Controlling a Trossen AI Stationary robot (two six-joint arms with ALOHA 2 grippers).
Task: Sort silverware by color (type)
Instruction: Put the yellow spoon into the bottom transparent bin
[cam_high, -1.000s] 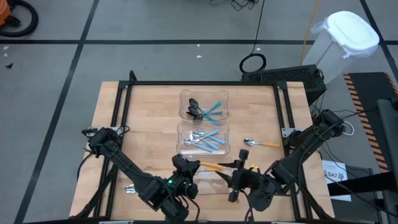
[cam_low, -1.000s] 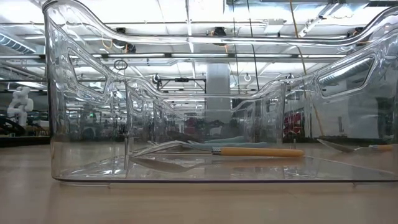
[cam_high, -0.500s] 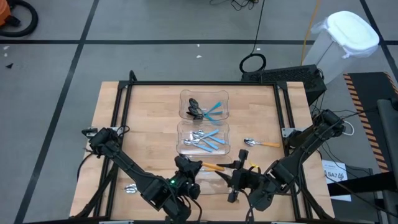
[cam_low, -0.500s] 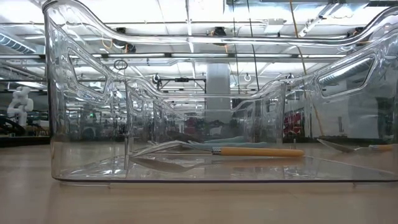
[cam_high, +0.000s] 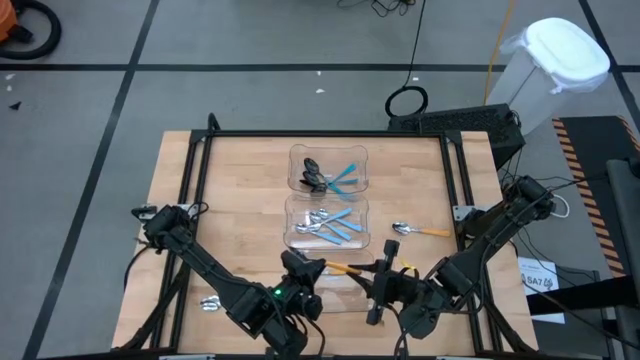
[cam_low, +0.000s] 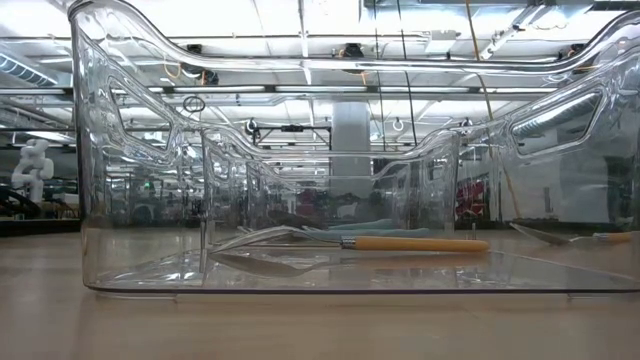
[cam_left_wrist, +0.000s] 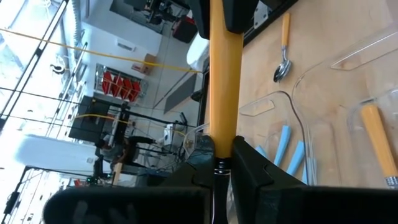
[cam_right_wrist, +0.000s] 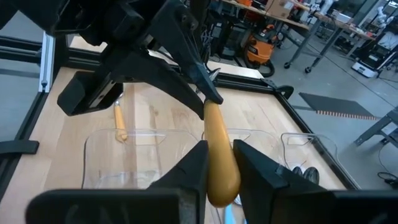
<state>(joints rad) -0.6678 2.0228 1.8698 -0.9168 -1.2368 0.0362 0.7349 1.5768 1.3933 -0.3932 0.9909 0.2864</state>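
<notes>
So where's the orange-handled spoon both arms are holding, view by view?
High view: the held spoon, front centre, clamped between the left gripper and the right gripper.
Low view: not in it; the orange handle there lies in a bin.
Left wrist view: handle up the centre.
Right wrist view: handle in the centre.
Landmark: the loose spoon on bare wood, also seen low and from the left wrist.
</notes>
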